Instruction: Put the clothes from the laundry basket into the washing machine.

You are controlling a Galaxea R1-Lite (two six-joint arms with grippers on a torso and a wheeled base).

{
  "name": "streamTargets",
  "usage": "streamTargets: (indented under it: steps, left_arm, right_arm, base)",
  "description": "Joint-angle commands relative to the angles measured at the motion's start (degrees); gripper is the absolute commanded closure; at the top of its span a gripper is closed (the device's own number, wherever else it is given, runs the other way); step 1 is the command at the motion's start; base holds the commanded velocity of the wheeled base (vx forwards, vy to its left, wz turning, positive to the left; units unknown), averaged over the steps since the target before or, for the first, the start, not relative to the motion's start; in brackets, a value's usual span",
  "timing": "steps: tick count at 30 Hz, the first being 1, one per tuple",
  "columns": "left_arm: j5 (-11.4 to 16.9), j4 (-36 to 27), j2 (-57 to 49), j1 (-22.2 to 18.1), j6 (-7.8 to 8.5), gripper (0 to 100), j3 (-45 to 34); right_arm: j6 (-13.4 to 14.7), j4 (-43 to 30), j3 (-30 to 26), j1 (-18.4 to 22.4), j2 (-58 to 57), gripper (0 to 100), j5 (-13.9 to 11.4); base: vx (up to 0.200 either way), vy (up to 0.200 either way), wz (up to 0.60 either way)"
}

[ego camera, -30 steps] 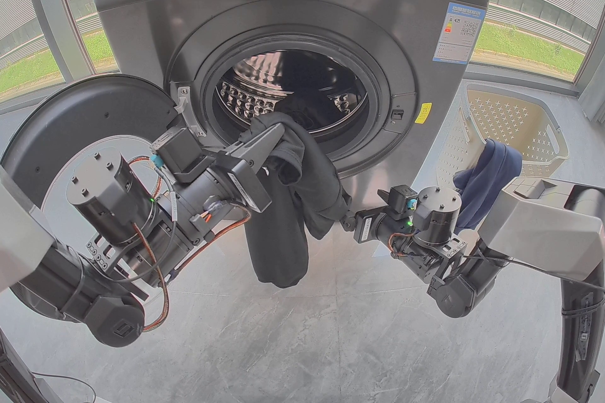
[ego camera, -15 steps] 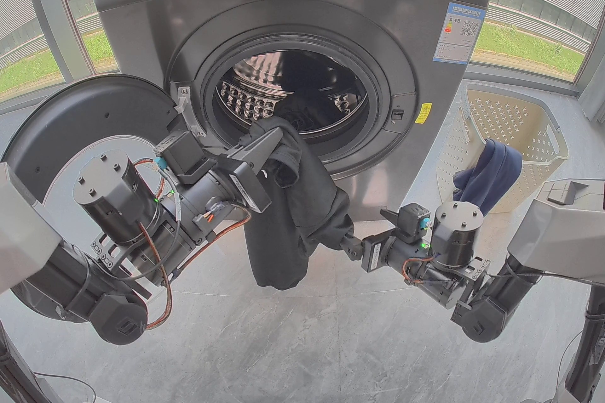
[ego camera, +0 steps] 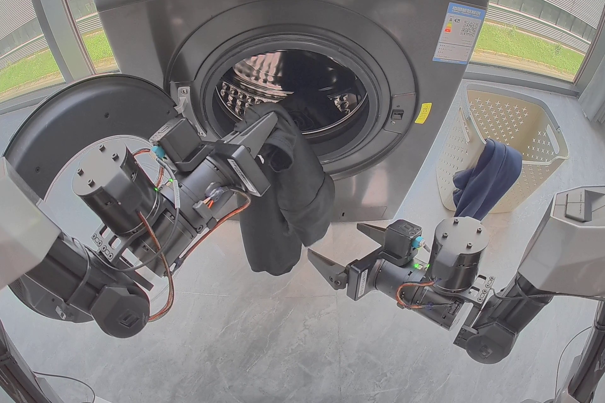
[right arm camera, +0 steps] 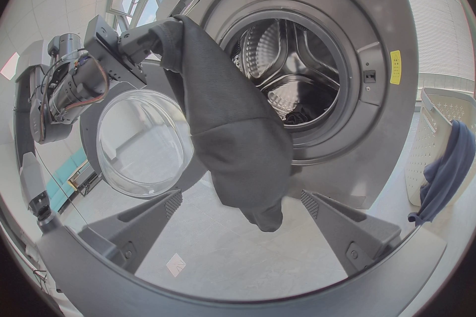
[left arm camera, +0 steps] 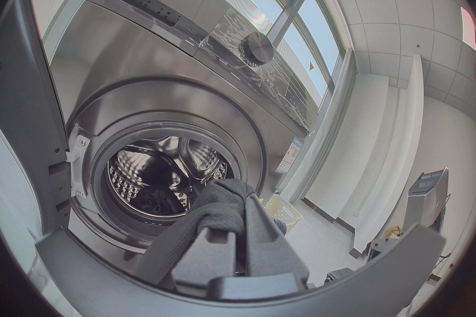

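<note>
At the washing machine [ego camera: 403,39] mouth, left jaws clamp the dark garment [ego camera: 296,184]; right jaws gape near it

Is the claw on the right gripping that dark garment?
No, the right gripper stands open, clear of the dark garment, which hangs from the left gripper.

The washing machine [ego camera: 157,33] has its door [ego camera: 82,121] swung wide to the left, and the drum mouth [ego camera: 315,77] is free across its top and right side. The dark garment [ego camera: 296,196] hanging from the left gripper [ego camera: 268,124] covers the mouth's lower left rim and drapes down towards the floor [ego camera: 283,329]. Bare floor lies between the garment and the wide-spread right gripper [ego camera: 337,240], and the laundry basket [ego camera: 510,121] stands to the right of the machine.
</note>
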State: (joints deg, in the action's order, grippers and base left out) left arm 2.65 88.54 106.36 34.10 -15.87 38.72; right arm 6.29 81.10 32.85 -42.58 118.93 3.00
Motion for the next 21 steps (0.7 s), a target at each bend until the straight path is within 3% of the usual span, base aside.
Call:
streamTargets:
  steps: [1, 5, 13, 21]
  left_arm:
    - [-0.01, -0.03, 0.07, -0.08, -0.04, 100, 0.39]
    - [-0.8, 0.05, 0.07, 0.0, -0.04, 100, 0.92]
    - [-0.8, 0.05, 0.07, 0.09, 0.05, 100, 0.57]
    - [-0.8, 0.05, 0.16, 0.18, -0.04, 100, 0.48]
  right_arm:
    - [0.04, 0.02, -0.51, -0.57, -0.28, 0, -0.27]
    - [-0.05, 0.19, -1.3, -0.4, 0.16, 0, 0.08]
    - [-0.75, -0.68, 11.71, -0.4, 3.32, 0, 0.34]
    - [-2.69, -2.18, 19.79, -0.48, 8.33, 0, 0.17]
  base:
    - [0.0, 0.0, 0.0]
    - [0.0, 0.0, 0.0]
    - [0.0, 0.0, 0.0]
    - [0.0, 0.0, 0.0]
